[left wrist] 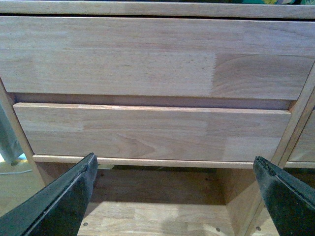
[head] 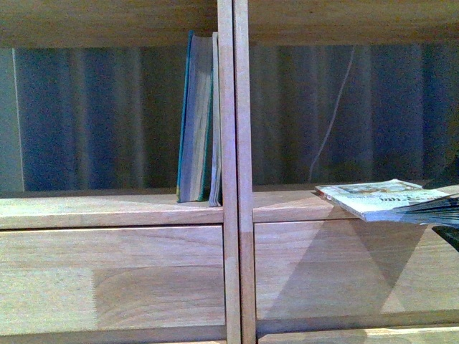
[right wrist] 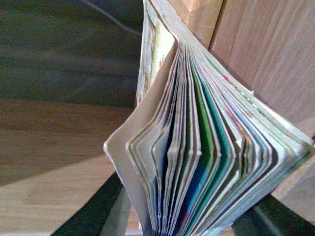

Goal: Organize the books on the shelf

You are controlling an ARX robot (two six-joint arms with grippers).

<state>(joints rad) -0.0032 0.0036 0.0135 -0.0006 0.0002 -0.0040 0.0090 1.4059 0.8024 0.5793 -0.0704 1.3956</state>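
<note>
The teal book [head: 193, 122] stands upright in the shelf's left compartment against the centre post [head: 234, 143], with a thin pale book [head: 215, 122] between them. The thin floppy paperback [head: 380, 197] lies flat over the front edge of the right compartment's floor, held from the right by my right gripper [head: 448, 208]. In the right wrist view its pages [right wrist: 206, 162] fan open between the shut fingers [right wrist: 96, 211]. My left gripper [left wrist: 174, 196] is open and empty, low before the shelf's drawer-like panels [left wrist: 147, 64].
A white cable [head: 331, 115] hangs behind the right compartment, before a dark blue curtain [head: 100, 115]. Below the panels a lower compartment [left wrist: 157, 187] opens ahead of the left gripper. The shelf's upper board [head: 107, 21] caps both compartments.
</note>
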